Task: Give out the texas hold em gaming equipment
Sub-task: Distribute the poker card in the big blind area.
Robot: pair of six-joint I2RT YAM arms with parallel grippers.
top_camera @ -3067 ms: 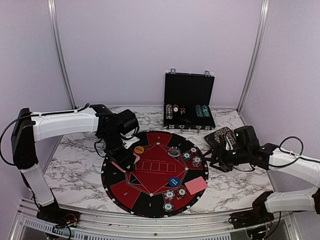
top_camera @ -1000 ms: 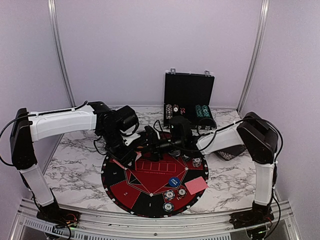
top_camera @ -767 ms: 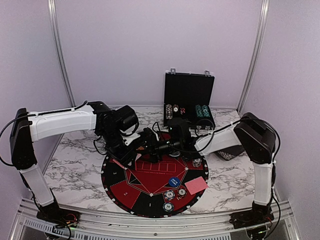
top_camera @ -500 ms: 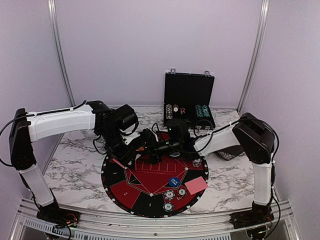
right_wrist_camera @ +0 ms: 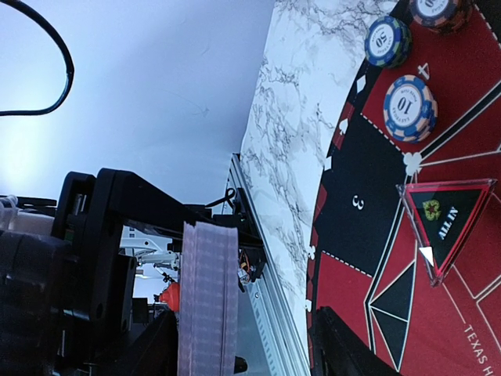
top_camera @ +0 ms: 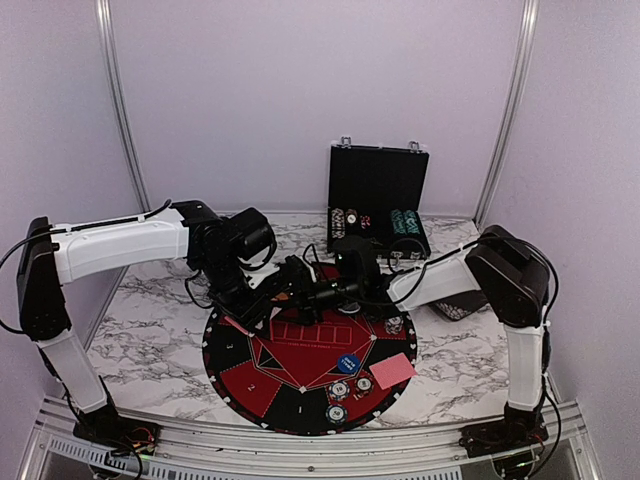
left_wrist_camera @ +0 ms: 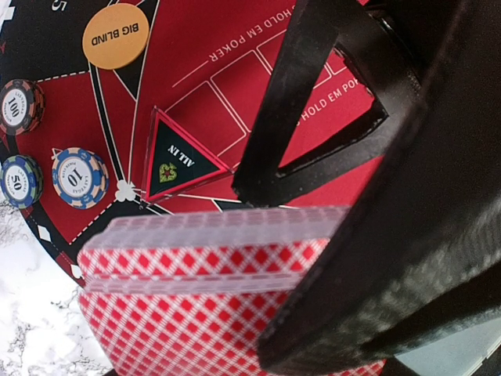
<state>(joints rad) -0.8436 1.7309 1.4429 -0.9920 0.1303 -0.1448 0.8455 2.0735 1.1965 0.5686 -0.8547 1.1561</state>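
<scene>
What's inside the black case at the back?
Rows of chips stand in the open case, pale ones left, teal right. The right arm covers part of its front.

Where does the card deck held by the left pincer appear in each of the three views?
Top external: card deck left of centre, over the left edge of the mat.
Left wrist: card deck across the bottom, red backs showing.
Right wrist: card deck edge-on, lower left.
Shared landmark: the round red-and-black mat.
</scene>
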